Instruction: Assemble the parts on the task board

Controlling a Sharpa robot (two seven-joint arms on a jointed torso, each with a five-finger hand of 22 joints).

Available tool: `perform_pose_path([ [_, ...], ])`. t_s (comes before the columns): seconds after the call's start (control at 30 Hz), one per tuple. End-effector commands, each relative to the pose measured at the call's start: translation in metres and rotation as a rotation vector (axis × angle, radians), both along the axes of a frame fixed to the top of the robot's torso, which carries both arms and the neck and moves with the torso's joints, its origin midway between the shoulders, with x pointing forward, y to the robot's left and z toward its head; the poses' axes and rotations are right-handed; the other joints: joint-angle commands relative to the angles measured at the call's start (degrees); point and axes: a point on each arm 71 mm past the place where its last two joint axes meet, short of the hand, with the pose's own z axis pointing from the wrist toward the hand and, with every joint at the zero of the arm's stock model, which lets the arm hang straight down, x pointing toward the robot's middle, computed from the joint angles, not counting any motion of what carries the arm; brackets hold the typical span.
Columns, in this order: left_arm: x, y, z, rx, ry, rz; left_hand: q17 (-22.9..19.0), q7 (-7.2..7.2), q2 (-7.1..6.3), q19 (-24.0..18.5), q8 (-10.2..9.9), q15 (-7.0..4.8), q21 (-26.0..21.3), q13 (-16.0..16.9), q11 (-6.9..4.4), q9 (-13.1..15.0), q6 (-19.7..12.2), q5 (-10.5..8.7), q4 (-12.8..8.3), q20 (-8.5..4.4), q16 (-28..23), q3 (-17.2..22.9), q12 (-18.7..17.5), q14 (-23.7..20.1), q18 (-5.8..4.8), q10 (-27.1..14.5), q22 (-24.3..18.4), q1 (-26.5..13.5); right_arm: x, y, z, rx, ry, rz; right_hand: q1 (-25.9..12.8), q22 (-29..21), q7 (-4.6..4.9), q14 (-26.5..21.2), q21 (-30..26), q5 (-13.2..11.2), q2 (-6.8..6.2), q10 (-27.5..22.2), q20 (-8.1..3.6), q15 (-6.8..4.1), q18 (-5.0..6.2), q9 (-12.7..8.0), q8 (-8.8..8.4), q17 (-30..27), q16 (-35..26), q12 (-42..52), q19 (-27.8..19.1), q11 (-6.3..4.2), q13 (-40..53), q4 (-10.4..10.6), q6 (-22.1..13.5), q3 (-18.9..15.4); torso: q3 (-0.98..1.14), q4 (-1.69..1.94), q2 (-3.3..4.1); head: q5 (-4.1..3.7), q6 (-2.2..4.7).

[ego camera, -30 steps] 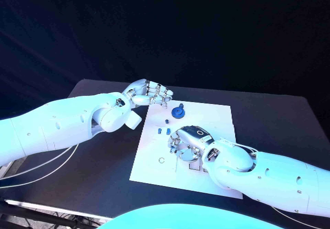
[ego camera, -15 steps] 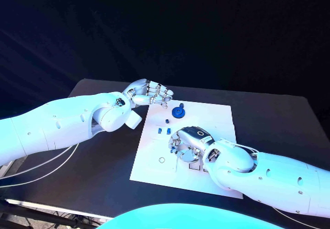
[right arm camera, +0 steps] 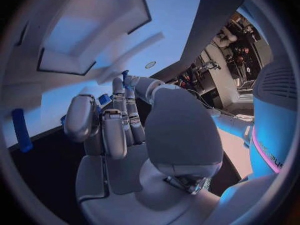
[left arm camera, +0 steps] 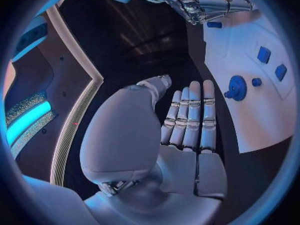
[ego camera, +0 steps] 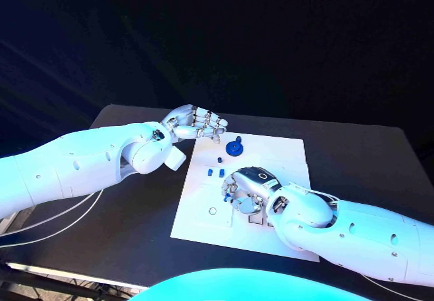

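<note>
Now small blue part (ego camera: 227,198) pinched in R hand (ego camera: 246,188).

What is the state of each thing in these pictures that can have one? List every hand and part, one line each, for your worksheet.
left hand: fingers straight and together, holds nothing, at the board's far left corner.
right hand: over the board's middle, pinches a small blue part.
round blue part: lies loose on the board.
two small blue parts: sit on the board, untouched.
task board: lies flat on the table.
</note>
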Motion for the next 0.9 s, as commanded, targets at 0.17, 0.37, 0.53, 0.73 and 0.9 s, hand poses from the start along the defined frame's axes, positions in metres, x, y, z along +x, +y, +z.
perform_pose_path([
  [0.17,-0.0009,-0.0026,0.0012,-0.006,-0.002,-0.02,-0.1,0.21,0.21,0.3,-0.3,0.29,-0.1,-0.1,-0.04,-0.1,-0.2,0.29,-0.2,-0.03,-0.3,-0.2,-0.1,0.0,0.62,-0.3,0.0,-0.2,-0.0028,0.0039,-0.0036,-0.049,0.007,0.018,-0.5,1.5,0.18,2.9,-0.6,0.3,0.35,0.6,-0.03,-0.22,-0.94,0.2,0.4,-0.2,0.1,0.0,-0.1,-0.95,0.1,-0.4,-0.1,0.1,-0.04,0.04,0.03,-0.1,0.02],
  [0.37,-0.001,-0.0027,0.0013,-0.006,-0.002,-0.02,-0.1,0.21,0.21,0.3,-0.3,0.29,-0.1,-0.1,-0.04,-0.1,-0.2,0.29,-0.2,-0.03,-0.3,-0.2,-0.1,0.0,0.62,-0.3,0.0,-0.2,-0.0051,0.0069,-0.0051,-0.07,0.023,0.039,-1.0,1.4,0.15,2.8,-0.9,0.1,0.14,0.6,0.01,-0.18,-0.89,0.5,0.55,-0.3,0.0,-0.1,-0.2,-0.94,0.2,-0.4,-0.1,-0.3,-0.06,0.07,-0.01,-0.08,0.02],
  [0.53,-0.0015,-0.003,0.0017,-0.007,-0.003,-0.02,-0.1,0.21,0.21,0.3,-0.3,0.29,-0.1,-0.1,-0.04,-0.1,-0.2,0.29,-0.2,-0.03,-0.3,-0.2,-0.1,0.0,0.62,-0.3,0.0,-0.2,-0.0057,0.0071,-0.0065,-0.088,0.034,0.045,-1.6,1.2,0.06,2.8,-1.3,0.3,-0.12,0.5,0.06,-0.16,-0.8,0.8,0.71,-0.5,-0.1,-0.3,-0.5,-0.94,0.3,-0.5,-0.2,-0.9,-0.1,0.01,0.01,-0.05,0.0],
  [0.73,-0.0017,-0.0028,0.0019,-0.007,-0.005,-0.019,-0.1,0.21,0.21,0.3,-0.3,0.29,-0.1,-0.1,-0.04,-0.1,-0.2,0.29,-0.2,-0.03,-0.3,-0.2,-0.1,0.0,0.62,-0.3,0.0,-0.2,-0.0057,0.006,-0.0077,-0.101,0.043,0.042,-1.9,1.1,0.03,2.7,-1.4,0.5,-0.16,0.5,0.08,-0.15,-0.79,1.0,0.75,-0.6,-0.1,-0.4,-0.5,-0.93,0.3,-0.4,-0.3,-1.1,-0.06,0.02,0.0,-0.03,-0.05],
  [0.9,-0.0017,-0.0022,0.002,-0.007,-0.005,-0.017,-0.1,0.21,0.24,0.3,-0.2,0.3,-0.3,-0.1,-0.03,-0.1,-0.2,0.29,-0.2,-0.01,-0.4,-0.2,-0.1,-0.1,0.63,-0.3,-0.1,-0.3,-0.0049,0.0049,-0.0073,-0.095,0.04,0.031,-2.5,0.9,0.24,2.6,-2.0,0.5,-0.32,0.0,0.15,-0.05,-0.69,1.0,0.34,-1.0,-0.3,-0.8,-0.8,-0.77,0.3,-0.4,-1.2,-1.5,-0.02,0.01,-0.01,-0.03,-0.07],
])
